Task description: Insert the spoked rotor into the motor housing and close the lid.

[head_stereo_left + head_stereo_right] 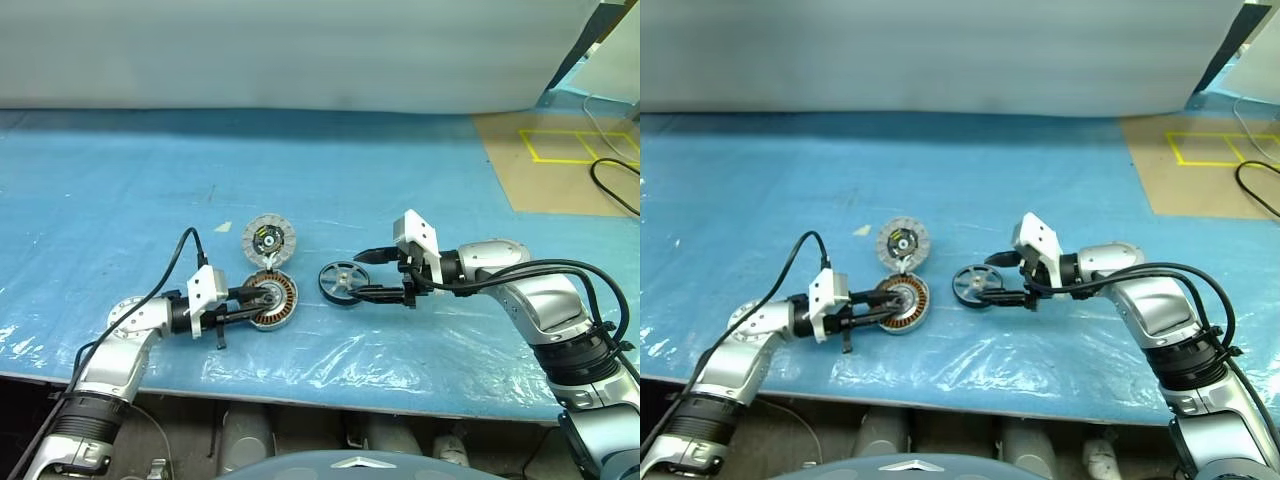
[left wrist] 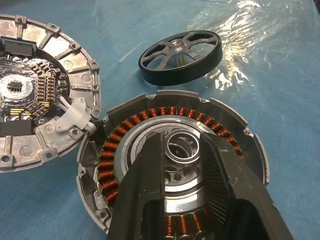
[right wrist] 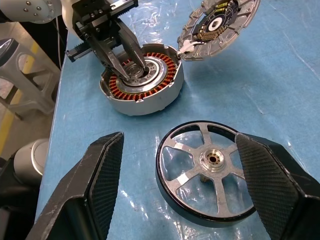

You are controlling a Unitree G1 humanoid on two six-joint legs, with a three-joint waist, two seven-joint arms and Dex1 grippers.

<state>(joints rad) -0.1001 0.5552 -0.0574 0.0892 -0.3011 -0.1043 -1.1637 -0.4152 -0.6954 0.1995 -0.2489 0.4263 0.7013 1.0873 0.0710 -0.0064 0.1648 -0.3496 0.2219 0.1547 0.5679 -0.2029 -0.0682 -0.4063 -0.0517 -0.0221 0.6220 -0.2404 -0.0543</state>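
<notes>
While the left gripper pinches the motor housing's central hub, the right gripper, fingers spread, hovers near the spoked rotor; it should close squarely across the rim.

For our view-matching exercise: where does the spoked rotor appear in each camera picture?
Left eye: the spoked rotor, centre, right of motor housing.
Right eye: centre.
Left wrist: beyond the housing.
Right wrist: between the right gripper fingers.
Shared landmark: the housing.
</notes>
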